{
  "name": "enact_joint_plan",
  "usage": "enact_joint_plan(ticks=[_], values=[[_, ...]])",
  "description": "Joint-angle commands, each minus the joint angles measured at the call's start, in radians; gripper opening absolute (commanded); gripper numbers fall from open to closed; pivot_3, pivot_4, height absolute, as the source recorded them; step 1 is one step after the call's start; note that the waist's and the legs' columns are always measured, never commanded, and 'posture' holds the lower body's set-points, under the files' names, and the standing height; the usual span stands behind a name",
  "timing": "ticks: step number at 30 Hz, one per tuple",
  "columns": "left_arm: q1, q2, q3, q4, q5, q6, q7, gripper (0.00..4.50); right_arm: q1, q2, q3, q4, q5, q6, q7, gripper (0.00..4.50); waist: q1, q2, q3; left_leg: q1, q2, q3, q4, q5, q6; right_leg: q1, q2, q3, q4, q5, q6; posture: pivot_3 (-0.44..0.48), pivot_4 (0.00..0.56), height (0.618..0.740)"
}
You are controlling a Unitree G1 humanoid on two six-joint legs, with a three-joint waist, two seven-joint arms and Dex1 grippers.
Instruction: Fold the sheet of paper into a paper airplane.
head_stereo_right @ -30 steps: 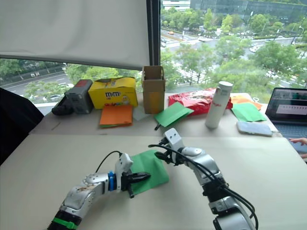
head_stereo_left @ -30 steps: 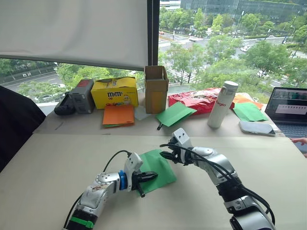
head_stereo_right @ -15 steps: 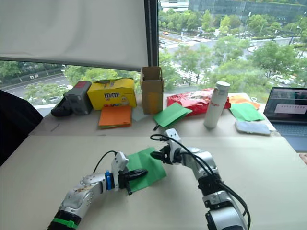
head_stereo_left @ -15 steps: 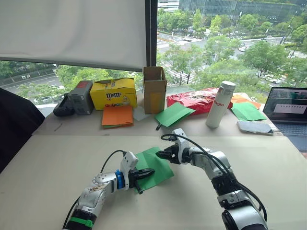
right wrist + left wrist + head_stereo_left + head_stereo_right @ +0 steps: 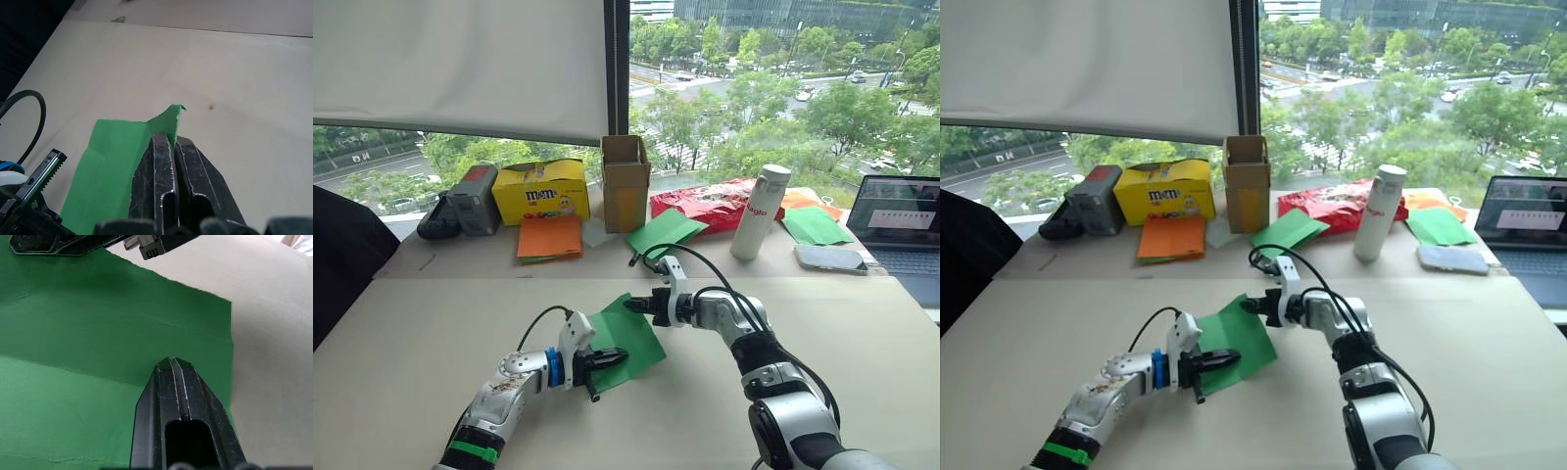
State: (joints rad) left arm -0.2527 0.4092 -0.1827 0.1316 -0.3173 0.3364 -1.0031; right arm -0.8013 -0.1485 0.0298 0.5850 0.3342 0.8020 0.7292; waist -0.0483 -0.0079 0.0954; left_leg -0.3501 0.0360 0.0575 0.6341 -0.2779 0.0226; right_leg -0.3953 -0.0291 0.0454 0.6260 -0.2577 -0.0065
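we've got the sheet of paper [image 5: 625,338] lying on the pale table [image 5: 421,343], caught between our two grippers, and the split of work looks deliberate. our left gripper [image 5: 611,357] has its fingers pressed together and laid flat on the near edge of the sheet, which to us reads as a hold-down, pinning the paper so it cannot slide. our right gripper [image 5: 631,305] sits at the far corner with its fingers clamped on the paper's tip; in the right wrist view that corner [image 5: 172,117] pokes up just beyond the fingertips, lifted off the table, so we judge a corner fold is being started. crease lines run across the green just ahead of the left fingers. no paper airplane shape yet, still an open sheet. beyond the right fingers, along the window, the back of the table is crowded: a yellow candy box [image 5: 546,190], a cardboard box [image 5: 625,182], orange paper sheets [image 5: 549,237], a spare green sheet [image 5: 667,232], a red bag [image 5: 705,204], a white bottle [image 5: 753,211], a phone [image 5: 831,258] and a laptop [image 5: 899,220].
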Motion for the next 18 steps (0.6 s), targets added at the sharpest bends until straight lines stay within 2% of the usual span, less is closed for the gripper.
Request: enact_joint_plan(ticks=[1,5,8,10,14,18], values=[[-0.021,0.079,0.053,0.031,-0.027,0.03,-0.067,0.0,-0.018,-0.015,-0.001,-0.016,-0.008,-0.04,0.015,0.04,-0.004,0.0,0.0,-0.001,0.0,0.0,0.0,0.0,0.0,-0.003,0.0,0.0,0.001,0.0,0.0,0.0,0.15,0.74],[-0.103,0.162,0.114,0.044,-0.082,0.05,-0.154,0.0,0.058,-0.06,-0.004,-0.15,-0.015,-0.003,-0.019,0.04,0.003,-0.001,0.001,-0.004,0.001,-0.001,0.0,0.001,-0.001,-0.01,0.0,0.0,0.003,0.0,-0.001,0.0,0.15,0.74],[-0.152,0.18,0.134,0.069,-0.076,0.038,-0.157,0.0,0.147,-0.087,-0.035,-0.329,0.015,0.071,-0.071,0.04,0.013,-0.001,0.001,-0.006,0.002,-0.003,-0.001,0.001,-0.001,-0.01,-0.003,0.0,0.003,0.0,-0.001,0.0,0.15,0.74],[-0.175,0.173,0.139,0.076,-0.069,0.035,-0.148,0.0,0.22,-0.106,-0.057,-0.477,0.027,0.13,-0.125,0.04,0.016,-0.001,0.001,-0.006,-0.001,-0.003,-0.002,0.001,-0.001,-0.009,-0.008,-0.001,0.003,0.0,-0.001,0.0,0.15,0.74],[-0.187,0.131,0.132,0.053,-0.067,0.034,-0.12,0.0,0.337,-0.072,-0.131,-0.743,0.056,0.239,-0.271,0.04,0.019,-0.001,0.001,-0.008,-0.004,-0.003,-0.003,0.001,-0.001,-0.009,-0.014,-0.002,-0.001,0.001,0.001,0.0,0.15,0.74],[-0.188,0.091,0.117,0.037,-0.064,0.038,-0.104,0.0,0.405,-0.034,-0.162,-0.929,0.063,0.316,-0.386,0.04,0.017,-0.002,0.002,-0.008,-0.004,-0.003,-0.002,0.001,-0.001,-0.009,-0.013,-0.002,-0.001,0.001,0.002,0.0,0.15,0.74]])
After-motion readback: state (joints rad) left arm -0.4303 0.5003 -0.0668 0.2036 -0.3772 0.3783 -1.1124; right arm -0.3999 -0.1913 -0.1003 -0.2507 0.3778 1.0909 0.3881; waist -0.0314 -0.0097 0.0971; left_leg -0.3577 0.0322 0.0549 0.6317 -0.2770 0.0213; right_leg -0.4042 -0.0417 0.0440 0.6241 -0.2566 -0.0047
